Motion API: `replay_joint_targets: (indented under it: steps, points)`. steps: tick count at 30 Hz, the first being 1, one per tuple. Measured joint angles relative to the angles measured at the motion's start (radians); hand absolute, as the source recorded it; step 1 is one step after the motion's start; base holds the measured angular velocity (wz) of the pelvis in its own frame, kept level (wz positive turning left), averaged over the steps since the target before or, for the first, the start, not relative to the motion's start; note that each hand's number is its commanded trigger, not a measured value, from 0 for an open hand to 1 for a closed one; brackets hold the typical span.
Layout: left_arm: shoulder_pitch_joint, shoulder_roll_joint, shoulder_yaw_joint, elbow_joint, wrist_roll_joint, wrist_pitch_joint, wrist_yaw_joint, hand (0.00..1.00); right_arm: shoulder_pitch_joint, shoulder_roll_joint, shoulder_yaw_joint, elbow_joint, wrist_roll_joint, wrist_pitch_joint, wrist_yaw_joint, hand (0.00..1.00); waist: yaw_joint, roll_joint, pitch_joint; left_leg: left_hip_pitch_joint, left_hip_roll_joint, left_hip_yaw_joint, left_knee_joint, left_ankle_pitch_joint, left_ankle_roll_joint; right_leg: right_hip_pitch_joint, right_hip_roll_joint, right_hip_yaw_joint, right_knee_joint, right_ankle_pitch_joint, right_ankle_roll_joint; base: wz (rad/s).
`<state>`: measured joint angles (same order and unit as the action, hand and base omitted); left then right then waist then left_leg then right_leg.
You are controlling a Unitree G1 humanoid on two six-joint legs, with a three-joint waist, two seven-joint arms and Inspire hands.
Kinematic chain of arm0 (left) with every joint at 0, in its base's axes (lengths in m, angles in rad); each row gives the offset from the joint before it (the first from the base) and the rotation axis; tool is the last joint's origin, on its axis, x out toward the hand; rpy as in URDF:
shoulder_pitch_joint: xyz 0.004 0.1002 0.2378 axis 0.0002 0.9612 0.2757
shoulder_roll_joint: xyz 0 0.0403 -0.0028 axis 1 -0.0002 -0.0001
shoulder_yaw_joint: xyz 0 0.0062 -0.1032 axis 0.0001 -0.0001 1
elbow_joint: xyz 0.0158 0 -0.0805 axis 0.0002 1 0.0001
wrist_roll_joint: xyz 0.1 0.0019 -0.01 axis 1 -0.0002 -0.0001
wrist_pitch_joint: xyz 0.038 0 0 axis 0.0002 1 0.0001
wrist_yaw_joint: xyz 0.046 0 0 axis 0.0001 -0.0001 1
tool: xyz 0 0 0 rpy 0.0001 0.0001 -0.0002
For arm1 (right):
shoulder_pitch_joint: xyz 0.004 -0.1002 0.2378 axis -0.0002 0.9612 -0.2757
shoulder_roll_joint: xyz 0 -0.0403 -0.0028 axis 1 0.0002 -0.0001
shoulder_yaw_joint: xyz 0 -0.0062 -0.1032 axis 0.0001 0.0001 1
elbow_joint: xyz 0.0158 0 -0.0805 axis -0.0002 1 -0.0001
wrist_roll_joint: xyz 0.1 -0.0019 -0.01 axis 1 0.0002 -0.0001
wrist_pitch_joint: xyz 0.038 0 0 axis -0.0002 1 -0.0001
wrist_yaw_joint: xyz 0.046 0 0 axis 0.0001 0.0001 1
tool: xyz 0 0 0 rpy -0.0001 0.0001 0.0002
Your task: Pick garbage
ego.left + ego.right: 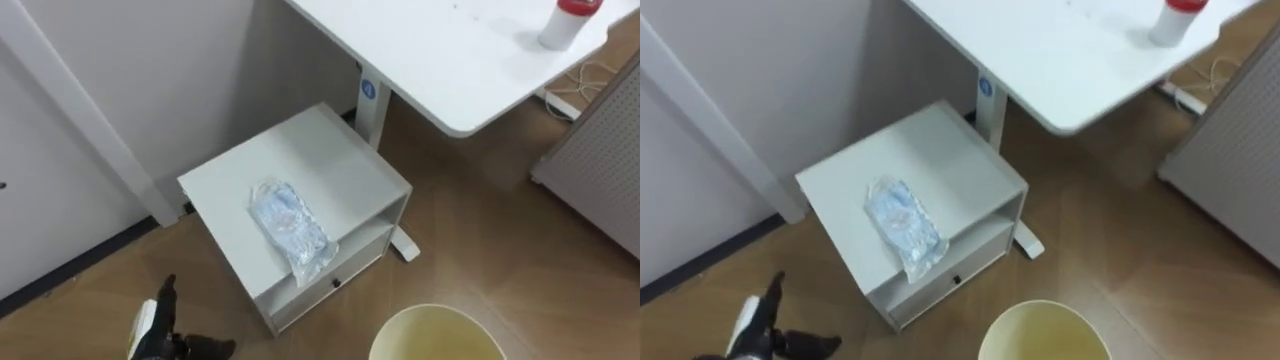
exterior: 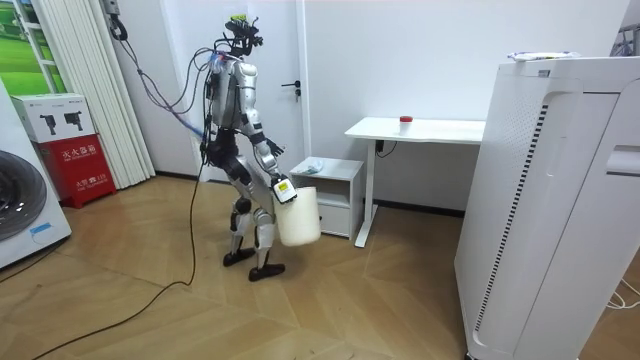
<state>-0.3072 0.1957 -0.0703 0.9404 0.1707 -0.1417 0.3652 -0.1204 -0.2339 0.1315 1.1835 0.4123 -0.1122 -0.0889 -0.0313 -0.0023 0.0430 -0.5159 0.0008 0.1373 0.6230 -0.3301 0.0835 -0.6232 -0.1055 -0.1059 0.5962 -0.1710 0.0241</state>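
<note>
Seen from the robot's head, its left hand [image 1: 158,335] sits at about 7 o'clock from the cabinet [image 1: 330,165]. Its fingers are spread loose and hold nothing, and it is well apart from the cabinet top. The garbage, a crumpled clear bag [image 1: 290,230], lies on that top toward the front, its near end drooping over the front edge. At 5 o'clock from the cabinet is the bin [image 1: 435,338], mouth up, carried at its rim by the right hand [image 2: 281,186]. I cannot tell how that hand is set on it. The worktop [image 1: 430,60] juts in at 1 o'clock with a red-capped bottle [image 1: 568,22] on it, out of the way.

The bag looks thin and slick and hangs partly off the edge. A reach that pushes rather than pinches would likely send it to the floor, outside the bin. The hand is already about level with the top, and coming in too low could jolt the cabinet. A step closer might bump the bin against the cabinet front.
</note>
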Motion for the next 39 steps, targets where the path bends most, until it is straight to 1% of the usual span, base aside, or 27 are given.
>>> replay_joint_targets:
  steps: [1,2,3,4,6,8,11,14,16,17,20,22,23,28,31,35,39]
  points:
    - [-0.014,0.017,-0.010,0.000,0.000,-0.001,0.024,0.00,-0.001,-0.001,0.001,-0.011,0.026,-0.001,0.000,1.00,-0.011,0.000,0.0018,-0.024,0.002,-0.001,0.013,-0.004,0.000,-0.023,0.001,0.000,0.010,0.002,-0.003,0.08]
    - [-0.027,0.026,-0.012,0.000,0.000,-0.002,0.048,0.00,-0.004,-0.004,0.001,-0.011,0.049,-0.001,0.002,1.00,-0.024,0.006,0.0095,-0.045,0.005,-0.006,0.024,-0.008,0.001,-0.035,0.002,-0.002,0.015,0.004,-0.006,0.06]
    - [-0.033,0.030,-0.014,0.000,0.000,-0.004,0.062,0.00,-0.004,-0.006,0.002,-0.011,0.060,-0.001,0.003,1.00,-0.029,0.006,0.0104,-0.055,0.005,-0.006,0.028,-0.011,0.002,-0.045,0.001,-0.002,0.020,0.005,-0.007,0.08]
    - [-0.039,0.040,-0.022,0.000,0.000,-0.005,0.091,0.00,-0.004,-0.009,0.003,-0.011,0.082,-0.001,0.004,1.00,-0.042,0.010,0.0137,-0.071,0.005,-0.006,0.041,-0.011,0.003,-0.059,0.000,-0.002,0.028,0.007,-0.008,0.00]
    - [-0.043,0.053,-0.033,-0.001,0.001,-0.017,0.134,0.00,-0.003,-0.016,0.004,-0.010,0.106,-0.002,0.004,1.00,-0.052,0.015,0.0144,-0.096,0.009,-0.003,0.052,-0.011,0.003,-0.080,0.001,-0.003,0.029,0.017,-0.013,-0.08]
    - [-0.056,0.062,-0.033,-0.020,0.003,-0.019,0.173,0.00,-0.004,-0.024,0.004,-0.008,0.109,-0.006,0.004,1.00,-0.060,0.016,0.0140,-0.128,0.010,-0.002,0.059,-0.005,0.000,-0.111,0.002,-0.002,0.026,0.028,-0.017,-0.07]
    - [-0.098,0.071,-0.042,-0.027,0.021,-0.035,0.244,0.00,-0.005,-0.034,0.005,-0.003,0.135,-0.021,0.004,1.00,-0.072,0.016,0.0140,-0.167,0.020,0.010,0.072,0.005,0.000,-0.153,0.007,0.000,0.028,0.038,-0.024,-0.05]
    - [-0.124,0.077,-0.053,-0.027,0.021,-0.057,0.273,0.00,-0.005,-0.045,0.009,0.011,0.164,-0.030,0.004,1.00,-0.075,0.016,0.0142,-0.182,0.023,0.027,0.072,0.005,0.000,-0.180,0.005,0.005,0.044,0.040,-0.028,-0.16]
    - [-0.159,0.097,-0.061,-0.025,0.020,-0.065,0.305,0.00,-0.005,-0.053,0.012,0.024,0.184,-0.026,0.000,1.00,-0.091,0.018,0.0155,-0.203,0.027,0.031,0.075,0.005,-0.002,-0.203,0.005,0.001,0.050,0.041,-0.033,-0.03]
    - [-0.172,0.108,-0.070,-0.023,0.020,-0.066,0.322,0.00,-0.005,-0.056,0.021,0.027,0.194,-0.026,-0.004,1.00,-0.102,0.022,0.0178,-0.211,0.031,0.031,0.079,0.004,-0.004,-0.208,0.007,-0.004,0.050,0.042,-0.036,0.00]
    - [-0.203,0.113,-0.084,-0.013,0.020,-0.066,0.331,0.00,-0.005,-0.063,0.044,0.030,0.207,-0.022,-0.014,1.00,-0.107,0.028,0.0222,-0.222,0.041,0.034,0.088,0.000,-0.008,-0.217,0.017,-0.002,0.048,0.044,-0.039,-0.08]
    - [-0.226,0.113,-0.099,0.004,0.021,-0.070,0.332,0.00,-0.007,-0.067,0.044,0.030,0.206,-0.017,-0.023,1.00,-0.112,0.031,0.0299,-0.225,0.045,0.040,0.088,-0.001,-0.009,-0.223,0.020,0.000,0.048,0.046,-0.041,-0.07]
    - [-0.233,0.113,-0.099,0.018,0.022,-0.070,0.335,0.00,-0.007,-0.067,0.044,0.030,0.206,-0.017,-0.023,1.00,-0.116,0.031,0.0310,-0.227,0.046,0.044,0.088,-0.001,-0.010,-0.228,0.019,0.001,0.050,0.045,-0.043,-0.08]
    - [-0.243,0.118,-0.106,0.053,0.041,-0.070,0.353,0.00,-0.010,-0.068,0.057,0.021,0.206,0.002,-0.021,1.00,-0.129,0.028,0.0327,-0.246,0.055,0.055,0.088,-0.002,-0.012,-0.250,0.025,0.001,0.045,0.050,-0.051,-0.08]
    - [-0.243,0.129,-0.132,0.064,0.042,-0.070,0.371,0.00,-0.010,-0.071,0.076,0.024,0.206,0.004,-0.022,1.00,-0.131,0.025,0.0348,-0.251,0.059,0.056,0.088,-0.004,-0.016,-0.257,0.031,0.003,0.043,0.050,-0.052,-0.06]
    - [-0.248,0.139,-0.132,0.070,0.043,-0.069,0.373,0.00,-0.011,-0.070,0.082,0.023,0.206,0.004,-0.021,1.00,-0.134,0.024,0.0354,-0.263,0.060,0.055,0.090,-0.005,-0.018,-0.270,0.034,0.004,0.046,0.050,-0.053,-0.01]
    - [-0.252,0.167,-0.138,0.070,0.073,-0.069,0.373,0.00,-0.013,-0.069,0.093,0.023,0.206,0.003,-0.016,1.00,-0.150,0.018,0.0378,-0.291,0.067,0.053,0.125,-0.014,-0.022,-0.295,0.038,0.006,0.073,0.042,-0.057,0.00]
